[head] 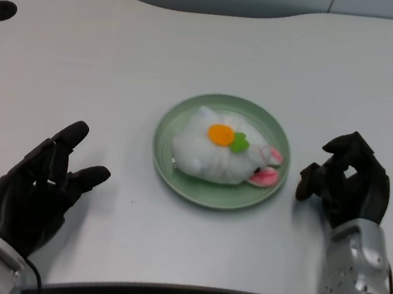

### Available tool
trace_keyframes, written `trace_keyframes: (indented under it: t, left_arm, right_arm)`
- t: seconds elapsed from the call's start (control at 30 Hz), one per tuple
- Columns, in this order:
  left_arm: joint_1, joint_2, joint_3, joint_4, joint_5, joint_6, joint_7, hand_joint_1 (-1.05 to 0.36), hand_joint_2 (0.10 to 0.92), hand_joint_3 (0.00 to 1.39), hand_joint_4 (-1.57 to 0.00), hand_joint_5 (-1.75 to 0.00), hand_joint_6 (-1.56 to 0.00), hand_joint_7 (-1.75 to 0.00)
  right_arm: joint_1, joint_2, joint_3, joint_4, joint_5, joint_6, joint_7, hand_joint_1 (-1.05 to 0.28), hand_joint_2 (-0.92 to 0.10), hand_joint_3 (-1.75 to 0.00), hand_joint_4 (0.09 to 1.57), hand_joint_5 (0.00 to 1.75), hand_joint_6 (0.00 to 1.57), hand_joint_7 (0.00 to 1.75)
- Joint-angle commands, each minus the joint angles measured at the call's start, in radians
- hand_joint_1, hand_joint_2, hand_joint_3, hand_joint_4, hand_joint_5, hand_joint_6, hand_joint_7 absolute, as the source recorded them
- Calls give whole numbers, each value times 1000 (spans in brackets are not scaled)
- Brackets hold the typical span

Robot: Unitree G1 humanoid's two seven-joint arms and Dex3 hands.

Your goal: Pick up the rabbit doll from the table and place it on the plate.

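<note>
While the left hand (35,189) lies spread and empty, the rabbit doll (221,150) fills the plate (178,123).

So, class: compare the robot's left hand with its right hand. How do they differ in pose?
The left robot hand has its fingers spread apart, while the right robot hand has its fingers curled in. The left sits well away from the plate; the right sits close beside it. Both are black, hold nothing, and neither touches the rabbit doll.

Left robot hand (35,189) hovers empty (fingers spread apart).
</note>
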Motion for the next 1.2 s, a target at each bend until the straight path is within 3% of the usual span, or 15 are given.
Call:
trace_keyframes:
  t: [0.03, 0.17, 0.33, 0.4, 0.47, 0.53, 0.77, 0.93, 1.03, 1.2]
  left_arm:
    - [-6, -2, 1, 9, 13, -15, 8, -530, 921, 531, -275, -1434, -634, -194]
    - [-5, -7, 4, 2, 11, -5, 20, -529, 921, 545, -263, -1459, -621, -217]
    - [-10, -1, 7, 13, 6, 1, 10, -543, 921, 501, -257, -1459, -614, -240]
    - [-9, 1, 7, 13, 4, 5, 4, -538, 921, 509, -247, -1462, -595, -244]
    - [-8, -2, 9, 7, -3, 17, 11, -532, 921, 516, -249, -1472, -582, -251]
    - [-9, -4, 10, 4, -2, 19, 12, -528, 921, 519, -246, -1473, -575, -257]
    - [-15, -2, 14, 23, 6, 9, 4, -527, 921, 515, -257, -1458, -574, -291]
    - [-22, 0, 15, 41, 11, -2, -4, -525, 921, 520, -300, -1435, -584, -320]
    - [-23, -1, 13, 47, 17, -13, -10, -536, 921, 508, -304, -1418, -579, -329]
    - [-26, -4, 15, 49, 17, -13, -7, -525, 921, 507, -297, -1407, -582, -341]
  right_arm:
    - [-7, -4, -2, 9, 3, 2, 7, -1048, -555, -1304, 1572, 1469, 1174, 1746]
    - [-8, -5, -3, 14, 5, -2, 10, -1048, -561, -1314, 1572, 1472, 1167, 1746]
    - [-13, -3, -13, 23, 16, -3, 12, -1048, -540, -1304, 1572, 1456, 1161, 1745]
    - [-12, 0, -13, 15, 17, 6, 3, -1048, -534, -1324, 1572, 1465, 1165, 1746]
    - [-11, -1, -14, 13, 19, 12, 6, -1048, -532, -1341, 1572, 1473, 1166, 1746]
    - [-12, -4, -13, 18, 17, 10, 7, -1048, -532, -1350, 1572, 1471, 1156, 1746]
    - [-16, -1, -7, 26, 5, 5, -17, -1048, -544, -1376, 1572, 1492, 1156, 1746]
    - [-20, -2, -13, 33, 9, 2, -7, -1048, -548, -1372, 1572, 1500, 1158, 1746]
    - [-22, -4, -12, 28, 8, 12, -14, -1048, -548, -1370, 1572, 1501, 1160, 1746]
    - [-26, -6, -13, 39, 5, 5, -13, -1048, -549, -1367, 1572, 1504, 1168, 1746]
